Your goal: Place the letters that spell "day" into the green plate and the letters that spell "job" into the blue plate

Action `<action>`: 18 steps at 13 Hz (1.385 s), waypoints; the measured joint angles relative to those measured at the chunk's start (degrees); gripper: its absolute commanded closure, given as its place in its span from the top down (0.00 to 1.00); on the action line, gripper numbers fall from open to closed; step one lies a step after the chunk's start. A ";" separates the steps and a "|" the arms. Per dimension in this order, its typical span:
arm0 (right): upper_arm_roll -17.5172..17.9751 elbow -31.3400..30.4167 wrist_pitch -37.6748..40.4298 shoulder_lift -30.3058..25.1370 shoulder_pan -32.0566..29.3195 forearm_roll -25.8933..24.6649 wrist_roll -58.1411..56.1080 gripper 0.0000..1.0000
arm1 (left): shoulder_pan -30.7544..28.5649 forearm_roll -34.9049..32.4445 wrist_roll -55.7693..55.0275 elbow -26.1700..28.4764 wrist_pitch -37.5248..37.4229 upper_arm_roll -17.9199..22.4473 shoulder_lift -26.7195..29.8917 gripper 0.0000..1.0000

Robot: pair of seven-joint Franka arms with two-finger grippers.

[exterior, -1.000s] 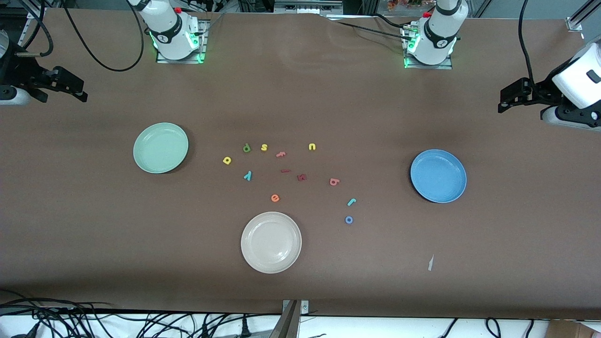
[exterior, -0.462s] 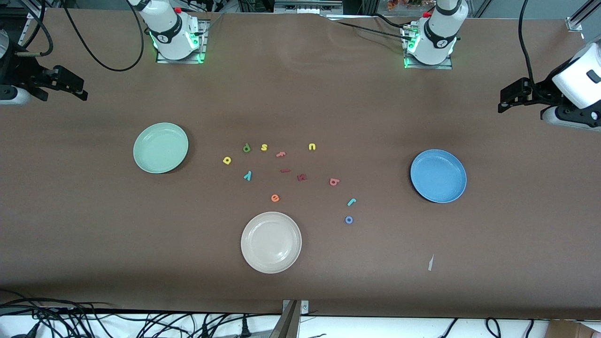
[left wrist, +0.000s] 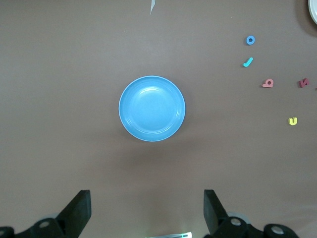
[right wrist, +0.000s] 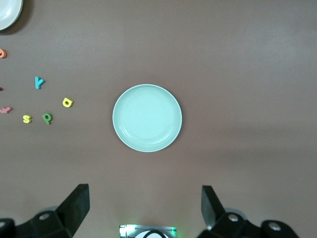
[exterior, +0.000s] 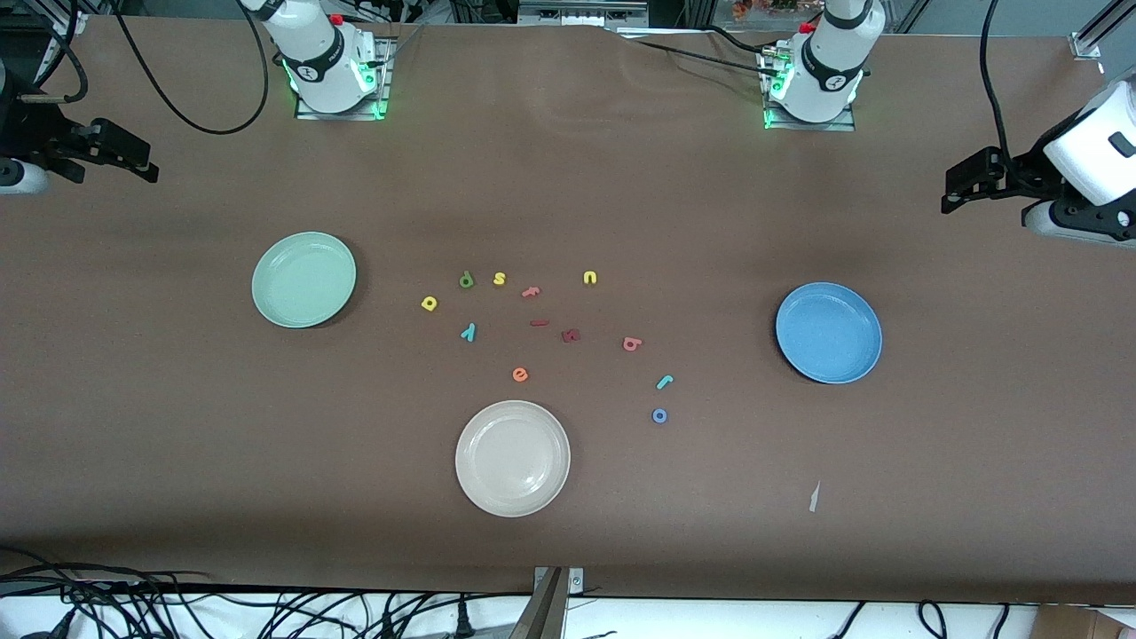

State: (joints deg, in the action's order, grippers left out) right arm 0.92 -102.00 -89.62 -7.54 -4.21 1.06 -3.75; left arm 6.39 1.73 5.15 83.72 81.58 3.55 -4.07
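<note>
The brown surface (exterior: 568,532) carries both empty plates — the green plate (exterior: 303,280) toward the right arm's end, the blue plate (exterior: 829,333) toward the left arm's. Between them lie green d (exterior: 466,280), yellow a (exterior: 429,303), teal y (exterior: 469,333), salmon b (exterior: 631,343), teal j (exterior: 664,382) and blue o (exterior: 659,415). The left tool (left wrist: 147,210) and right tool (right wrist: 144,208) hang released, holding nothing, above the surface's ends.

The green plate (right wrist: 147,118) sits empty on the brown counter (right wrist: 247,64) with the right end effector (right wrist: 147,208) hanging above, fingers (right wrist: 77,203) spread wide, and the teal y (right wrist: 39,82), yellow a (right wrist: 67,102) and green d (right wrist: 47,118) lying loose beside the plate.
</note>
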 measured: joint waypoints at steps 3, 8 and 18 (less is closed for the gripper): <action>0.01 0.00 0.06 0.00 0.00 0.00 0.00 1.00 | 0.00 0.00 0.00 0.00 0.00 0.00 0.00 1.00; 2.68 -0.16 -0.05 1.39 0.27 0.00 0.00 1.00 | 0.00 0.00 0.00 -0.01 0.00 0.00 -0.01 1.00; 8.78 -1.08 -17.27 18.24 8.70 -2.16 16.17 1.00 | 0.00 0.00 0.00 -0.09 0.00 0.00 -0.06 1.00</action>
State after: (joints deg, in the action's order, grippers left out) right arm 9.70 -103.09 -106.89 10.70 4.49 -1.10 12.42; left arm 6.39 1.73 5.15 83.63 81.58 3.55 -4.13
